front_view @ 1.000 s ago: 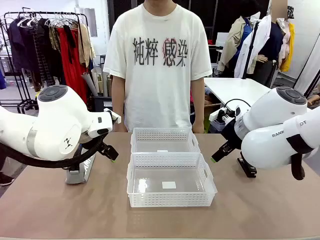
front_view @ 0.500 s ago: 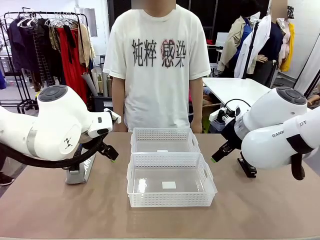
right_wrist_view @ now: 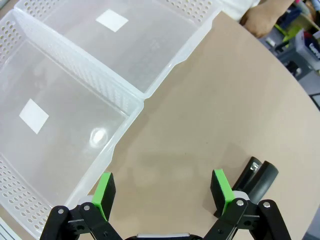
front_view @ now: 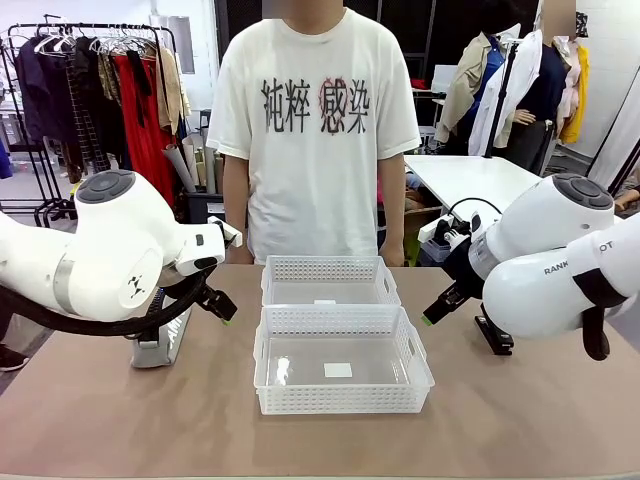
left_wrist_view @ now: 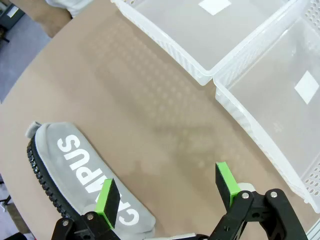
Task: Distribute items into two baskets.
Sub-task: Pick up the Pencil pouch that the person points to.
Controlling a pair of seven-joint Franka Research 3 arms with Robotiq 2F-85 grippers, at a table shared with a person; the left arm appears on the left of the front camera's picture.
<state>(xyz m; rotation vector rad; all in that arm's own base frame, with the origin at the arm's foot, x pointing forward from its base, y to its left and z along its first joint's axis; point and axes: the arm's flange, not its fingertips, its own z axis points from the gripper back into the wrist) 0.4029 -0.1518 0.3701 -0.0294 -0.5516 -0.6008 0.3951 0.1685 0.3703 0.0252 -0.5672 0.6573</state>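
Distribution not started: near basket [front_view: 340,400] and far basket [front_view: 328,268] are empty; CAMPUS pouch [left_wrist_view: 75,170] lies left beneath left gripper [left_wrist_view: 167,189], black stapler [right_wrist_view: 257,180] right beside right gripper [right_wrist_view: 162,192], both jaws apart, holding nothing.

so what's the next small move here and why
Probably shift the open left gripper over the grey pouch and lower onto it: the pouch lies on the table off to one side of the jaws, and both baskets are empty.
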